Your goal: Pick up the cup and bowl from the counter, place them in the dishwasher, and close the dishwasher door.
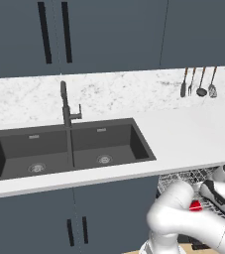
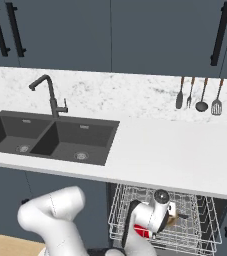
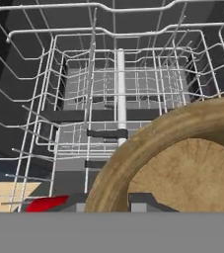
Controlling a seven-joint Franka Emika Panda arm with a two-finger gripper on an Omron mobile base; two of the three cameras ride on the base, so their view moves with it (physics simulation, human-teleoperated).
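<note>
From the left base, the arm reaches low under the counter [image 1: 193, 134] edge toward the rack [image 1: 183, 177]. From the right, the gripper [image 2: 174, 218] hangs over the rack's middle. At the hand, its fingers pinch the bowl [image 3: 182, 163] rim, empty wire bays straight ahead and below.

The bowl [image 3: 182, 158] is cut off by the hand view's right and lower edges. In the left base view the arm hides most of the rack [image 1: 183, 177]; the sink [image 2: 15, 131] runs off the right base view's left edge.
</note>
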